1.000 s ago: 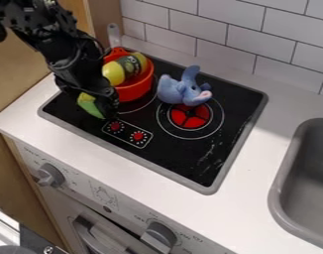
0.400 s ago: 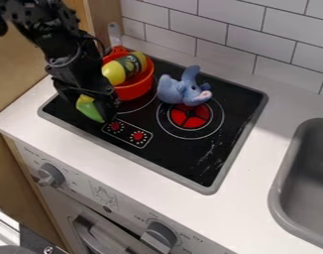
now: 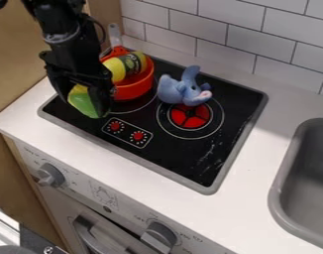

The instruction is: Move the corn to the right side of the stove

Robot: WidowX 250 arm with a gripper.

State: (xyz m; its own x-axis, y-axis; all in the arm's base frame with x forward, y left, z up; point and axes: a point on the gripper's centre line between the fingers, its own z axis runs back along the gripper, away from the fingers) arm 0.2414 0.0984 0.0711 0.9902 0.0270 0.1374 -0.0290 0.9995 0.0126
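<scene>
Claw (image 3: 85, 106) and corn (image 3: 82, 101) have shifted slightly left; yellow container's (image 3: 118, 70) label (image 3: 134, 63) bears print.

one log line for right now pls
corn at gripper, left side of stove | orange pot, blue elephant on stove | right-side placement: not yet done
</scene>
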